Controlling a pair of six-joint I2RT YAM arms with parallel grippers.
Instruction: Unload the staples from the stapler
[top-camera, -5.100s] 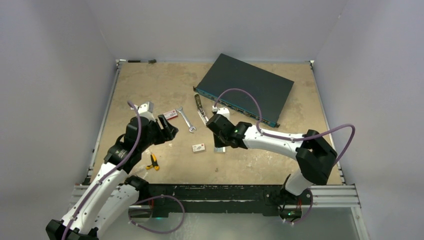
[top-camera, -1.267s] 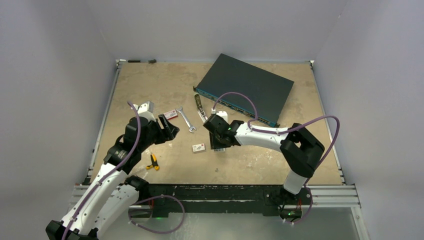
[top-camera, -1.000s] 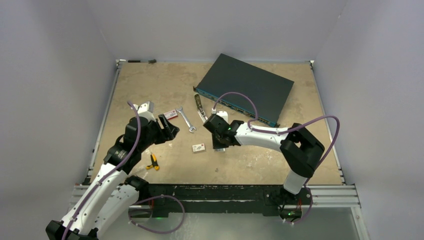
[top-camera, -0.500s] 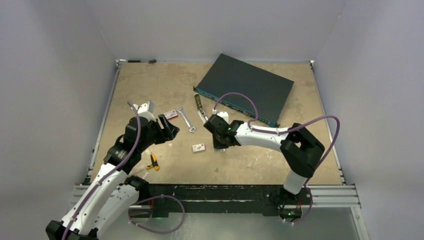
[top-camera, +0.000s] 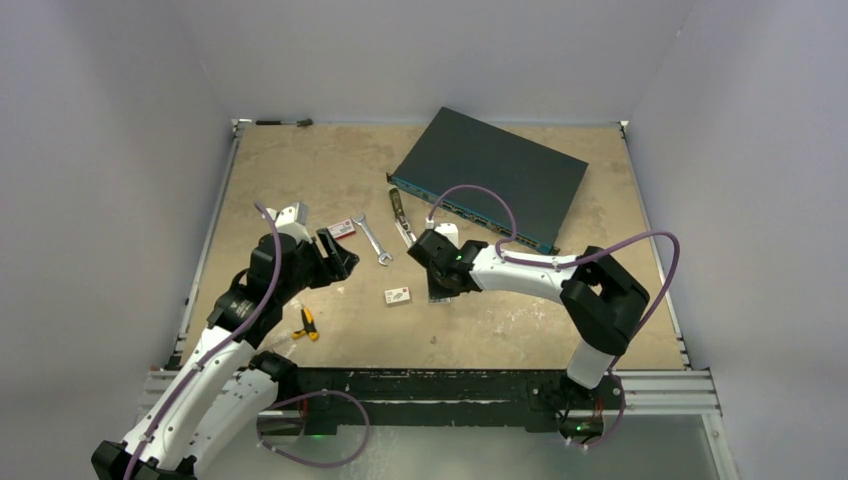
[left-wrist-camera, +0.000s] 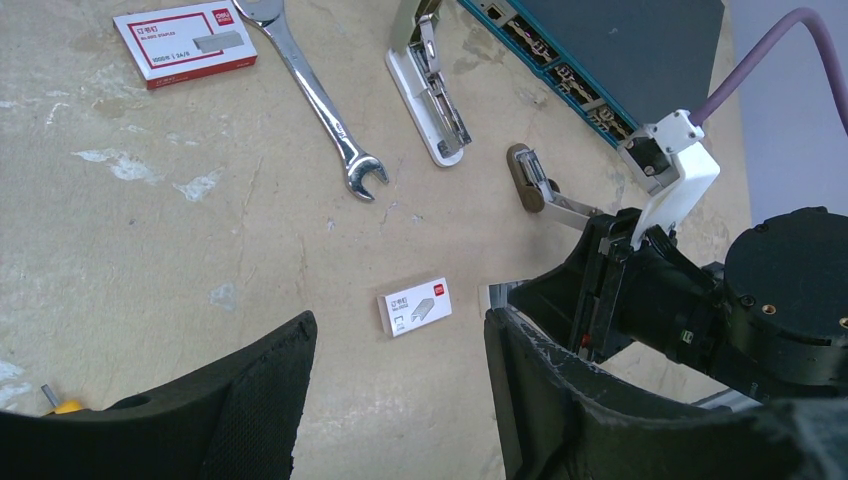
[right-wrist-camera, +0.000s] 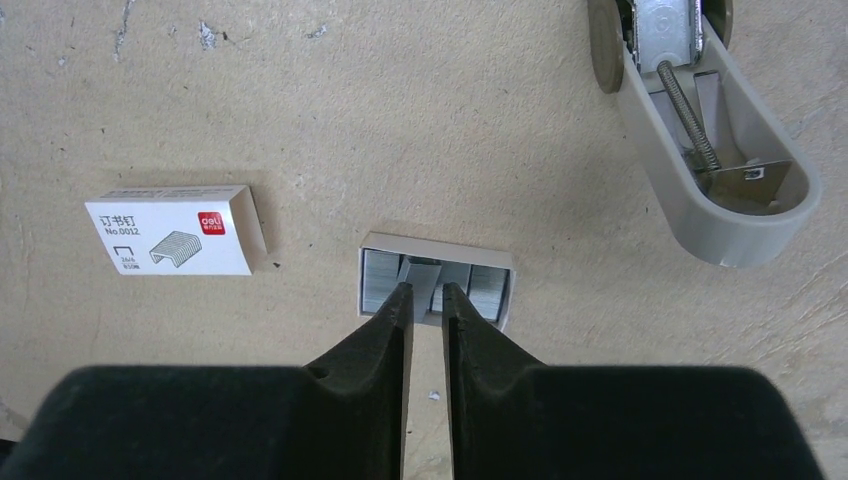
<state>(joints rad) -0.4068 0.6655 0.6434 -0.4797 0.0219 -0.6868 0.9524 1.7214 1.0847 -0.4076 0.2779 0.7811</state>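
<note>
Stapler (right-wrist-camera: 745, 248) partly beyond the top edge

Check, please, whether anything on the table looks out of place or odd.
The stapler lies swung wide open, spring and channel exposed. Near it an uncovered tray of staple strips sits beside a white staple box. One strip seems lifted askew at the tips of the right gripper.

The whole desk (top-camera: 300, 170) is seen from high above, behind the arm bases. The left wrist view is aimed rightward from lower; the right wrist view is held close, straight down. The small staple box (left-wrist-camera: 414, 306) is apparently shared by all.
</note>
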